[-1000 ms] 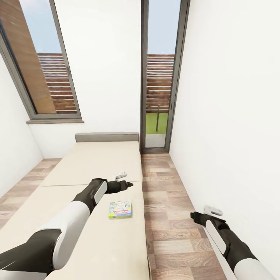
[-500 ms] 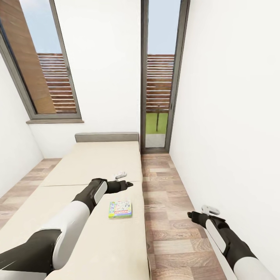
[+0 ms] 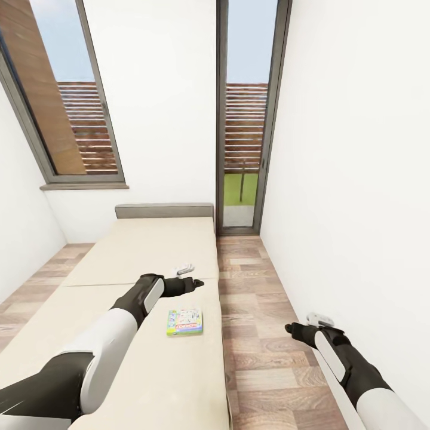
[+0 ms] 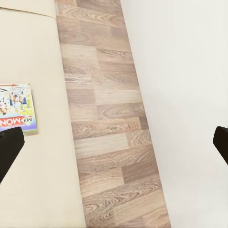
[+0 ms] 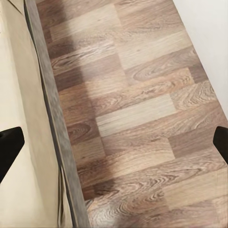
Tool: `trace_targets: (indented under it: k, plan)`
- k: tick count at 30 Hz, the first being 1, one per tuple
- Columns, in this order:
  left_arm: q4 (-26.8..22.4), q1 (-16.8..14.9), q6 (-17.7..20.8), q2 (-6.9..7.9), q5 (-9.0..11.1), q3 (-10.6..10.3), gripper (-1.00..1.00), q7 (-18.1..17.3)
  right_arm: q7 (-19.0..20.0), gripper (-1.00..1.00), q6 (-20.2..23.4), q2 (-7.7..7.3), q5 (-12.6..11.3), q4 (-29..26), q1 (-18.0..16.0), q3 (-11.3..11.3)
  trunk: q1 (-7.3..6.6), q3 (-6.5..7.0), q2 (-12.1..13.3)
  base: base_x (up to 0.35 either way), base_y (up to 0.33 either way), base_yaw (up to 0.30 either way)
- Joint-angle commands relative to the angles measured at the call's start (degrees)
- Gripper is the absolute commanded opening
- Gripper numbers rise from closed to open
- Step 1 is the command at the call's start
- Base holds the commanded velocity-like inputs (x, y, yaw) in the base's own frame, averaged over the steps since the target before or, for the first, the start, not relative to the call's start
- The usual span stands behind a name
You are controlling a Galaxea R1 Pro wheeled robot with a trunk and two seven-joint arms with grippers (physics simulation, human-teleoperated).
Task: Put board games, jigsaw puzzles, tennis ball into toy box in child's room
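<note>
You see one board game [image 3: 185, 321] at centre frame on the bed [image 3: 149, 251]; both your left gripper [image 3: 190, 278] and right gripper [image 3: 307, 322] spread apart, empty.

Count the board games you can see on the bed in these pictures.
1. The board game lies flat on the bed near its right edge, just short of the left gripper. Others may lie out of view.

Matt beige cloth on bed [image 3: 149, 251] mattress, smooth, w/ dark grey matt frame edge. Wood-grain plank floor [image 3: 251, 298], low sheen; plain matt white walls. Glossy printed card on board game [image 3: 185, 321] cover, approx.
</note>
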Motion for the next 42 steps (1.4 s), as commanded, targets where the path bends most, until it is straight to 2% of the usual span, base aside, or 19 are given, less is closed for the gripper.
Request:
trace_targets:
  k: [1, 20, 37, 42]
  plan:
    - [-0.06, -0.05, 0.46, -0.06, 0.14, 0.37, 1.00, -0.05, -0.53, 1.00, 0.16, -0.08, -0.59, -0.09, -0.04, 0.31, 0.04, -0.13, -0.13, 0.062, 0.000, 0.000]
    - [-0.06, -0.05, 0.38, -0.12, 0.06, 0.38, 1.00, 0.01, -0.42, 1.00, 0.09, -0.08, -0.52, -0.10, -0.02, 0.40, 0.04, -0.13, -0.13, 0.036, -0.012, 0.000]
    - [-0.06, -0.05, 0.37, -0.27, 0.05, 0.32, 1.00, 3.24, -0.37, 1.00, -0.02, -0.08, -0.52, -0.10, -0.02, 0.40, 0.04, -0.13, -0.13, 0.095, -0.078, 0.000]
    - [-0.06, -0.05, 0.37, -0.27, 0.11, 0.36, 1.00, 6.00, -0.38, 1.00, -0.10, -0.08, -0.52, -0.10, -0.02, 0.40, 0.04, -0.13, -0.13, 0.124, -0.121, 0.000]
